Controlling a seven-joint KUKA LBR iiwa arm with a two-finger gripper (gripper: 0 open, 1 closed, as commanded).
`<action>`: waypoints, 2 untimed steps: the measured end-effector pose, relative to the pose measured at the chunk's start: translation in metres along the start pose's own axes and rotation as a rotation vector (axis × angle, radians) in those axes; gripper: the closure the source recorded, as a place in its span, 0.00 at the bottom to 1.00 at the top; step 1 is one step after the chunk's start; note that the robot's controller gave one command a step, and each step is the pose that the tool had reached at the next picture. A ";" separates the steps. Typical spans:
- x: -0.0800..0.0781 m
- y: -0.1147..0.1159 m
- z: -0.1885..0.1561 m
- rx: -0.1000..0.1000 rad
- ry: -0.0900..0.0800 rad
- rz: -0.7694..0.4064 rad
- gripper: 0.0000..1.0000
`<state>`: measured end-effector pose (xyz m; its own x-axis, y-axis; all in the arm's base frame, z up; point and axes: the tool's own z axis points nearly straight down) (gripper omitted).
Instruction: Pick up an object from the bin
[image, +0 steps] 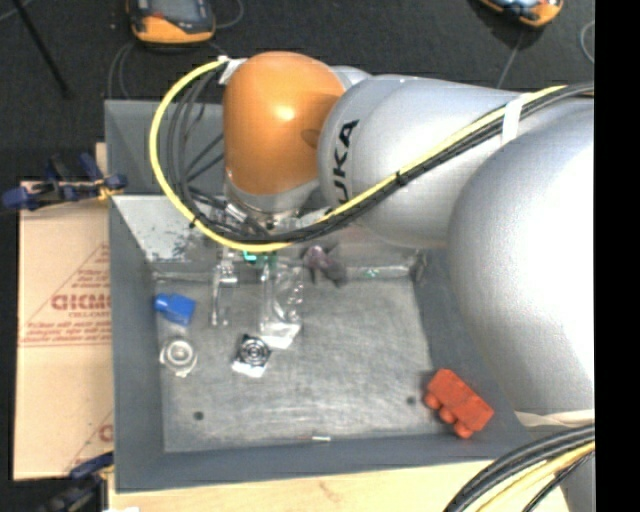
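- Claw hangs low over the bin floor, its two fingers spread well apart with bare grey floor between them; it has hold of nothing.
- Just toward the view's bottom of the claw lies a clear packet with a small round metal part inside, close to one fingertip; I cannot tell whether they touch.
- A blue cap lies near the claw, to its left in the view.
- A clear round cup sits below that cap.
- A dark purple piece lies just to the claw's right.
- A red block lies well apart, toward the bottom right corner.
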<state>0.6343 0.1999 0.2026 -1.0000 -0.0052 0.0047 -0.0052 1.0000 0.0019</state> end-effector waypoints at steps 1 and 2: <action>0.033 0.029 0.129 -0.002 -0.006 -0.045 0.00; 0.031 0.027 0.126 -0.001 -0.009 -0.037 1.00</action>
<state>0.6022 0.2272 0.0767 -0.9991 -0.0420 -0.0040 -0.0420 0.9991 0.0025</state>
